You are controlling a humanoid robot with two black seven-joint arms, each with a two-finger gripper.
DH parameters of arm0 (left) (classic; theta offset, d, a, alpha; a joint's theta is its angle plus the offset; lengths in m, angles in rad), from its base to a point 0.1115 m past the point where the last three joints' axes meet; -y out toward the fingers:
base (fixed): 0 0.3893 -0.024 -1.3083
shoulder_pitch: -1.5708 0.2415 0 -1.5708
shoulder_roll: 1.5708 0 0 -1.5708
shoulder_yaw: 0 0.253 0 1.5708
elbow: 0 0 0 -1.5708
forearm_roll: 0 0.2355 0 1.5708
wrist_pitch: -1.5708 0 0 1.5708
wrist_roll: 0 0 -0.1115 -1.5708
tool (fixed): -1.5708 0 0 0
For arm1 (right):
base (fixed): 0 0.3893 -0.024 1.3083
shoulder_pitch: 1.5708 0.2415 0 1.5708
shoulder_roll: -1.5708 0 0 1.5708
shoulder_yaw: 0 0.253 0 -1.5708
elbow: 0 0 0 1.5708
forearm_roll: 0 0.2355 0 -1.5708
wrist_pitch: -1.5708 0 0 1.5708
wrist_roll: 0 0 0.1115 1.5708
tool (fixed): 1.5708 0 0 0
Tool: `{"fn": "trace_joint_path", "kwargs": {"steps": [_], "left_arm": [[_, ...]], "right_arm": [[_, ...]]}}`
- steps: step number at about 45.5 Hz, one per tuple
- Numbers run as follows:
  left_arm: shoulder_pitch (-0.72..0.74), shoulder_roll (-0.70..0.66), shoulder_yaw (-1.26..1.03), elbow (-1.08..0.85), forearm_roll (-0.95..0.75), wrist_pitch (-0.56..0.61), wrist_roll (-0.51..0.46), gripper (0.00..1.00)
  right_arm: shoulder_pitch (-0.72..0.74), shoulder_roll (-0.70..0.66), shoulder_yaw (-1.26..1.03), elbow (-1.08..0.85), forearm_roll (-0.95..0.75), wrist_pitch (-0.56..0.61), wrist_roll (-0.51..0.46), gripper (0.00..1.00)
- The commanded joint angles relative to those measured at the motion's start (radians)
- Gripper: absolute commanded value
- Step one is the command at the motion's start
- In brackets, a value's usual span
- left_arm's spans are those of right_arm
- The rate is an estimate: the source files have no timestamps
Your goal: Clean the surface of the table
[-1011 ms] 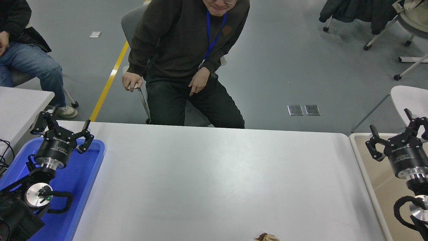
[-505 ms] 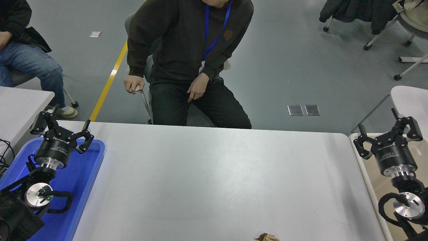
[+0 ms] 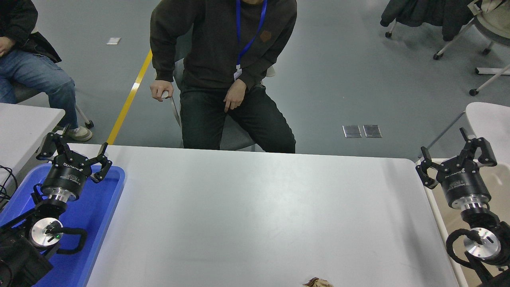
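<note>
— How far along are you?

— Barely started, I'd say. The table surface (image 3: 255,211) fills the middle of your view, and one crumpled brown scrap (image 3: 317,282) lies at its near edge.

— And your grippers?

— The right gripper (image 3: 455,156) hovers off the right edge, fingers spread, empty — the left gripper (image 3: 73,152) is parked over the blue tray (image 3: 99,223), open too.

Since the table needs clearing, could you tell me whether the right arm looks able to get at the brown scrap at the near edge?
Probably yes: the open right gripper has only bare table between it and the scrap.
</note>
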Motion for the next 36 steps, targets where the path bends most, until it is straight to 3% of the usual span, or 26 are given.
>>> {"fn": "trace_joint_path", "kwargs": {"steps": [1, 5, 27, 36], "left_arm": [[0.0, 0.0, 0.0, 0.0, 0.0, 0.0, 0.0, 1.0], [0.0, 0.0, 0.0, 0.0, 0.0, 0.0, 0.0, 1.0], [0.0, 0.0, 0.0, 0.0, 0.0, 0.0, 0.001, 1.0], [0.0, 0.0, 0.0, 0.0, 0.0, 0.0, 0.0, 1.0]], "right_arm": [[0.001, -0.043, -0.062, 0.048, 0.003, -0.003, -0.062, 0.99], [-0.004, -0.074, -0.061, 0.106, 0.003, -0.005, -0.099, 0.99], [-0.047, -0.299, -0.272, 0.33, -0.021, -0.003, -0.105, 0.99], [-0.05, -0.367, -0.331, 0.439, -0.15, 0.0, -0.111, 0.99]]}}
